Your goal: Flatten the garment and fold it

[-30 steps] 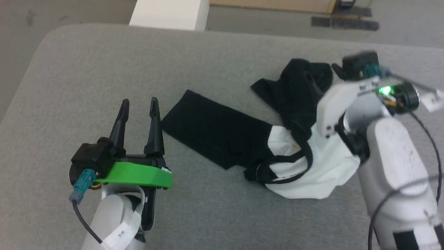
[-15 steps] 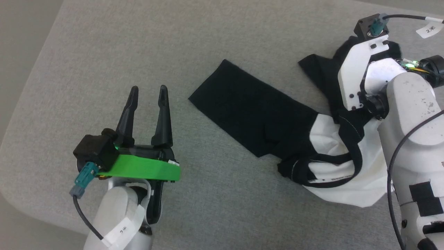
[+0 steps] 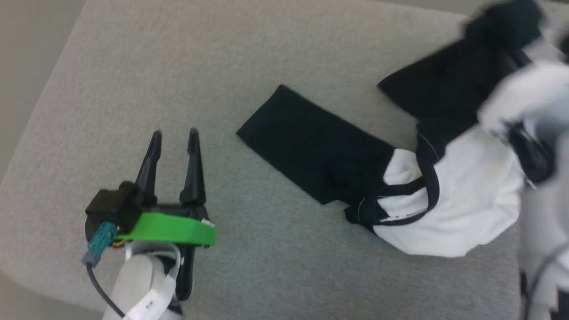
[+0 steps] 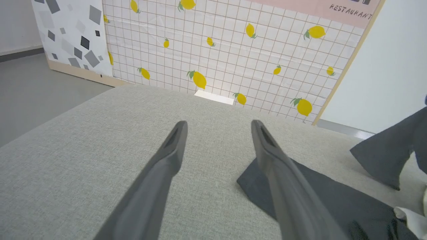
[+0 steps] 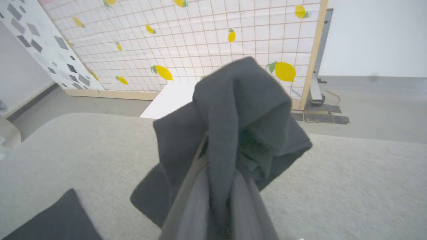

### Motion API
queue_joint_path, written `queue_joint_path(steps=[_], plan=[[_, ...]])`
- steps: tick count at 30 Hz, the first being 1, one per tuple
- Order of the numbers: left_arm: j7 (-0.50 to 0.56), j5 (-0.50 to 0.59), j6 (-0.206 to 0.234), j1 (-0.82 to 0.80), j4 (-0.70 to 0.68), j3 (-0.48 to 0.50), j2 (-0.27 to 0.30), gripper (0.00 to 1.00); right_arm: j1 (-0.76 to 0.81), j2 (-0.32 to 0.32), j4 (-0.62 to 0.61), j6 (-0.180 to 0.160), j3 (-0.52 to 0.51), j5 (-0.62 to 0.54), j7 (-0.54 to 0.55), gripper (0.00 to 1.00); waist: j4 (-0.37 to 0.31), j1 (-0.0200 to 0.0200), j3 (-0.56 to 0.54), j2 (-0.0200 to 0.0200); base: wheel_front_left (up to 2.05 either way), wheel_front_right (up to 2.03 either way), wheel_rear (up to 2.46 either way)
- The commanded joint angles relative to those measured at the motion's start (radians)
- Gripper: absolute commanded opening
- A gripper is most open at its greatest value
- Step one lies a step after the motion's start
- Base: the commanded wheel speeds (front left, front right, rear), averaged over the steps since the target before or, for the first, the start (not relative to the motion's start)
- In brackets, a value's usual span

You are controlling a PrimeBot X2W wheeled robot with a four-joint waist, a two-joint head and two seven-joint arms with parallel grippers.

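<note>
The garment lies bunched on the right half of the grey fabric-topped counter. Its white body is heaped in a mound, with the black neckband looping across it. One black sleeve stretches flat toward the counter's middle. The other black sleeve rises off the surface toward the blurred pale right arm. In the right wrist view the right gripper is clamped shut on a fold of this dark sleeve cloth, which drapes over its fingertips and hangs above the counter. The left gripper hovers over bare counter at the lower left with its jaws spread wide and nothing between them. Its right finger sits just beside the flat sleeve's cuff end. A lemon-printed grid panel stands beyond the counter.
</note>
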Motion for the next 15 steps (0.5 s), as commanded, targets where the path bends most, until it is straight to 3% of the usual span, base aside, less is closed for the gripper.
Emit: queue_joint_path(steps=[1, 7, 10, 15], plan=[[-0.004, 0.020, -0.008, 0.023, 0.005, 0.012, -0.002, 1.00, 0.061, 0.003, -0.055, -0.002, -0.047, 0.011, -0.012, 0.00, -0.118, -0.0001, -0.120, 0.0000, 0.00, 0.00, 0.00], [-0.004, 0.045, -0.027, 0.058, 0.014, 0.038, -0.002, 1.00, 0.311, 0.022, -0.300, -0.002, -0.314, 0.006, 0.016, 0.00, -0.177, -0.0001, -0.171, 0.0000, 0.00, 0.00, 0.00], [-0.004, 0.049, -0.033, 0.063, 0.017, 0.044, -0.002, 1.00, 0.435, 0.023, -0.310, -0.002, -0.396, 0.038, 0.054, 0.00, -0.195, -0.0001, -0.178, 0.0000, 0.00, 0.00, 0.00], [-0.004, 0.056, -0.041, 0.070, 0.027, 0.045, -0.002, 1.00, 0.580, 0.023, -0.254, -0.002, -0.449, 0.048, 0.126, 0.00, -0.215, -0.0001, -0.185, 0.0000, 0.00, 0.00, 0.00]])
